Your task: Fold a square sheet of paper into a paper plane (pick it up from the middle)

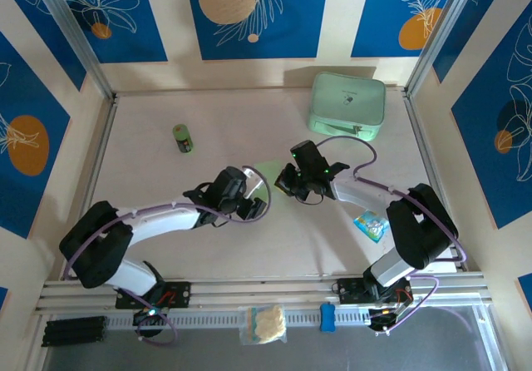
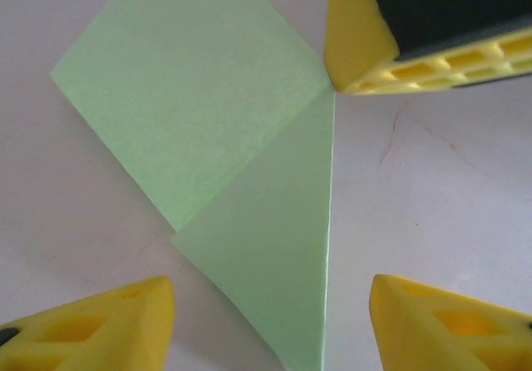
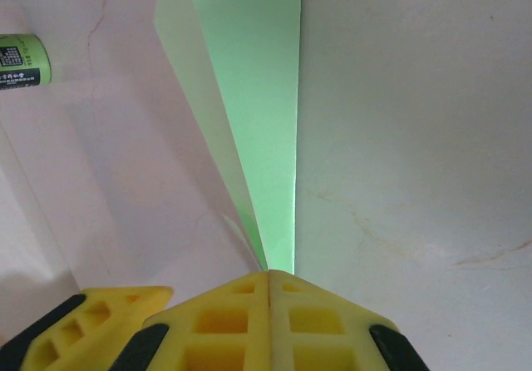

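Tabletop (image 1: 166,105), pale, bears green paper (image 1: 268,171) between blue floral panels (image 1: 291,38).

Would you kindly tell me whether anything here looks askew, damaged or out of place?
Only the green paper stands out: it is partly folded, one flap lying at a slant, and one layer seems to lift off the table. Nothing looks spilled or torn.

Bright, even light; close wrist views slightly soft.
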